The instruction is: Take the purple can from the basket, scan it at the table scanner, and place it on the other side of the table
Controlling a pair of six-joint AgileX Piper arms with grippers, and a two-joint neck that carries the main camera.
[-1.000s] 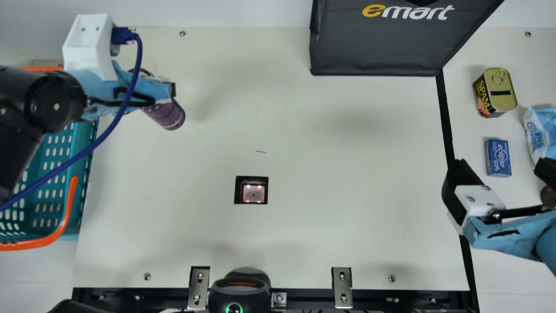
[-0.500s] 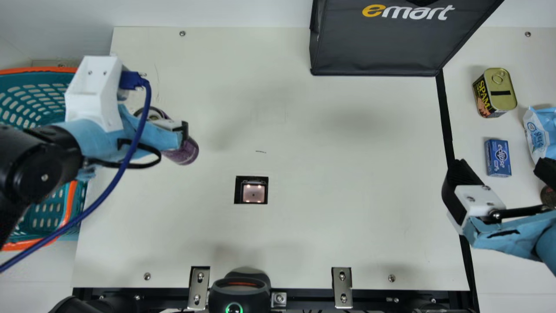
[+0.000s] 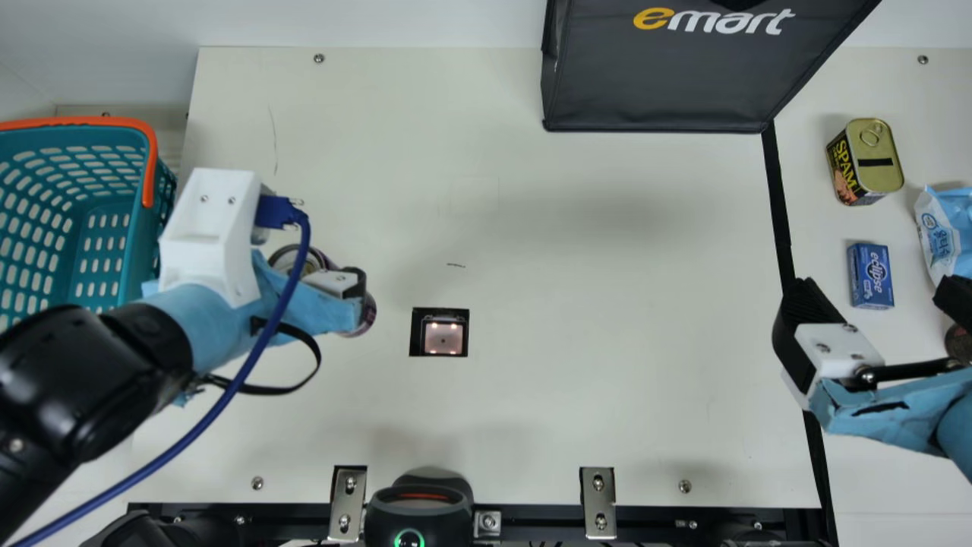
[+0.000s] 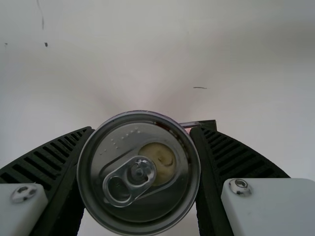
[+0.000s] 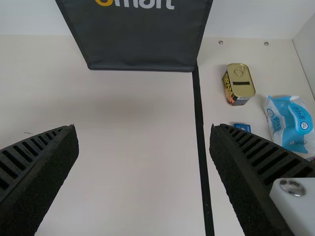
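**Non-task items: 5, plus tape and 2 brackets**

Black fabric shopping bag [image 3: 668,83] at the far edge. Black tape strip [image 3: 779,205] runs from its near right corner toward the near edge. Right of the strip: upright gold-topped pull-ring luncheon meat tin [image 3: 883,163]; small blue mint box [image 3: 871,276], nearer; blue-and-white soft packet [image 5: 280,118] to their right; dark round item [image 3: 958,342], partly hidden. 2 metal brackets [image 3: 348,503] [image 3: 598,503] on the near edge.
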